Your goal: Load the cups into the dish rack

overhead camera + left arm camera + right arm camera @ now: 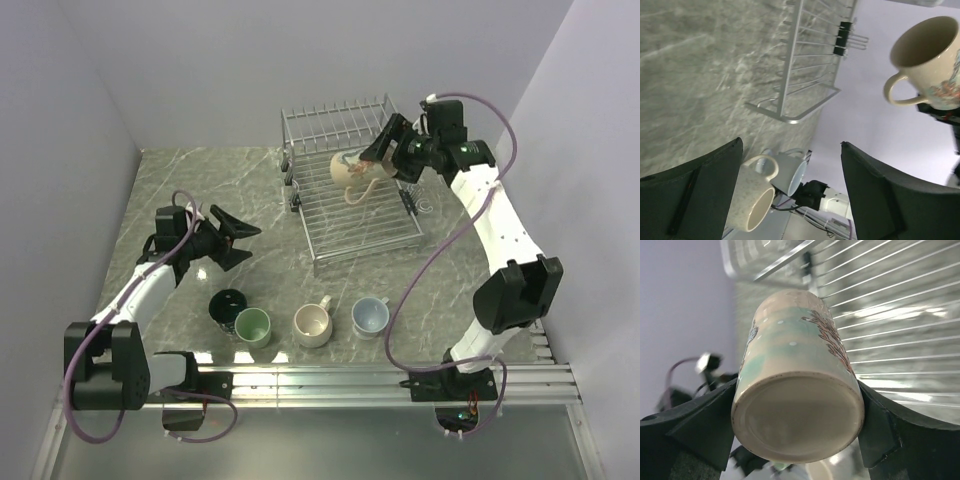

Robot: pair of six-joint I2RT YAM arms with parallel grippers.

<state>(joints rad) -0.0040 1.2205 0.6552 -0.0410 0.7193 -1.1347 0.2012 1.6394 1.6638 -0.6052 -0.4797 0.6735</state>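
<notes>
My right gripper is shut on the tall cream painted mug and holds it on its side above the wire dish rack. In the right wrist view the mug's base fills the space between the fingers. The same mug shows in the left wrist view. My left gripper is open and empty over the table's left side. In a row near the front stand the dark teal mug, light green mug, beige mug and pale blue-white mug. The reddish-brown mug is not in view.
The rack stands at the back centre, with black binder clips on its left rim and another on its right. A metal rail runs along the table's near edge. Walls close in on the left, back and right.
</notes>
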